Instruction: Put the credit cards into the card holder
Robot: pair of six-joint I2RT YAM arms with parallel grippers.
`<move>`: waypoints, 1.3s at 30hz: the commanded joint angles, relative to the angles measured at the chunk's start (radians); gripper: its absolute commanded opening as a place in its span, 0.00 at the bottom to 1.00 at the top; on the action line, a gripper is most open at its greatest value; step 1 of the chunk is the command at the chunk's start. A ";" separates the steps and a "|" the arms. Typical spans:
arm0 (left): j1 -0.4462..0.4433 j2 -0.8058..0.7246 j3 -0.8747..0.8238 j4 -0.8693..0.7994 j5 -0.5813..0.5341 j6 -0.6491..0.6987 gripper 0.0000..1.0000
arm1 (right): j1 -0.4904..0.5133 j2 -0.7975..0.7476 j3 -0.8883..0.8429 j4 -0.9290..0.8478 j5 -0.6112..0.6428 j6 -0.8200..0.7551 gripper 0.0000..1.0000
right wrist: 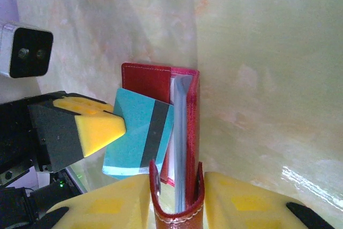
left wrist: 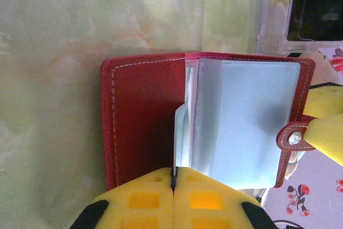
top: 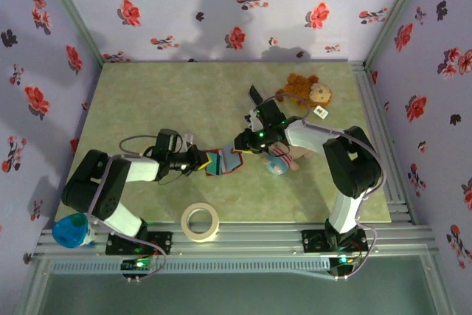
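Note:
The red card holder is held open above the table, its grey-teal pocket pages fanned out. My left gripper is shut on a teal credit card with a dark stripe. The card's far end sits among the pocket pages by the fold. It shows edge-on in the left wrist view as a thin credit card. My right gripper is closing on the card holder's snap strap and cover. In the top view both grippers, left and right, meet at the card holder mid-table.
The right arm's wrist camera is just beyond the wallet. A brown plush bear lies at the back right and a small blue-pink plush under the right arm. A tape roll sits near the front edge.

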 commanded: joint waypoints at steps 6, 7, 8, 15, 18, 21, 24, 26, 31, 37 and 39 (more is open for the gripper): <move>0.006 -0.005 -0.012 0.081 0.044 -0.038 0.00 | -0.002 0.031 -0.033 0.014 0.073 0.001 0.18; 0.004 -0.010 -0.012 0.088 0.047 -0.044 0.00 | -0.002 0.030 -0.042 0.017 0.085 0.002 0.17; 0.006 -0.014 -0.011 0.095 0.051 -0.051 0.00 | -0.001 0.031 -0.048 0.020 0.090 0.004 0.15; -0.010 0.002 -0.041 0.170 0.031 -0.074 0.00 | -0.001 0.044 -0.098 0.097 0.075 0.052 0.13; -0.011 0.022 -0.055 0.245 0.034 -0.095 0.00 | -0.001 0.050 -0.114 0.121 0.070 0.065 0.13; -0.011 0.045 -0.051 0.289 0.047 -0.098 0.00 | -0.001 0.056 -0.119 0.128 0.067 0.064 0.13; -0.011 0.053 -0.060 0.319 0.044 -0.102 0.00 | -0.002 0.058 -0.117 0.129 0.064 0.066 0.13; -0.011 0.051 -0.062 0.296 0.031 -0.080 0.00 | -0.001 0.058 -0.115 0.128 0.067 0.064 0.13; -0.011 0.061 -0.058 0.262 0.023 -0.044 0.00 | -0.001 0.073 -0.109 0.131 0.053 0.071 0.13; -0.012 0.109 -0.038 0.282 0.038 -0.040 0.00 | -0.001 0.084 -0.102 0.123 0.043 0.065 0.13; -0.012 0.116 -0.035 0.285 0.038 -0.038 0.00 | -0.001 0.085 -0.102 0.122 0.045 0.062 0.13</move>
